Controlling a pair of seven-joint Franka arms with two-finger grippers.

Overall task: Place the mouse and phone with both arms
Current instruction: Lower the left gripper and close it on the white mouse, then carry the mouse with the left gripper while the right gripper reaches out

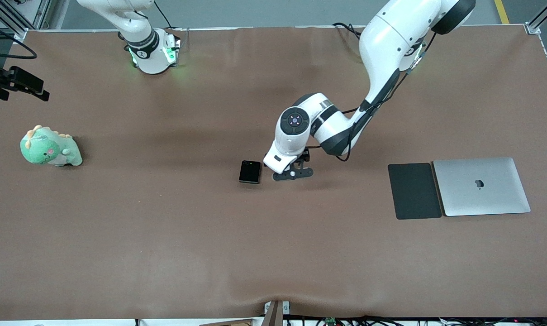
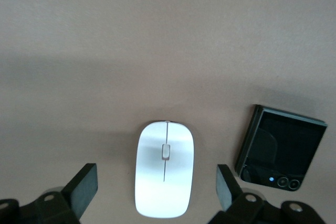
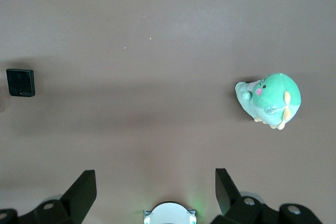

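Both task items lie loose on the tabletop [image 1: 164, 235]: the mouse [image 2: 164, 167] sits between the left gripper's [image 1: 293, 174] wide-spread jaws, ungrasped, with the phone [image 1: 249, 171] just beside it toward the right arm's end. The right gripper [image 3: 156, 195] waits high over the tabletop near its own base, jaws wide and empty. Neither item seems placed yet; grasping the mouse looks the likely next step.

Both tools [image 2: 156, 190] [image 3: 156, 190] wide apart, L arm low.
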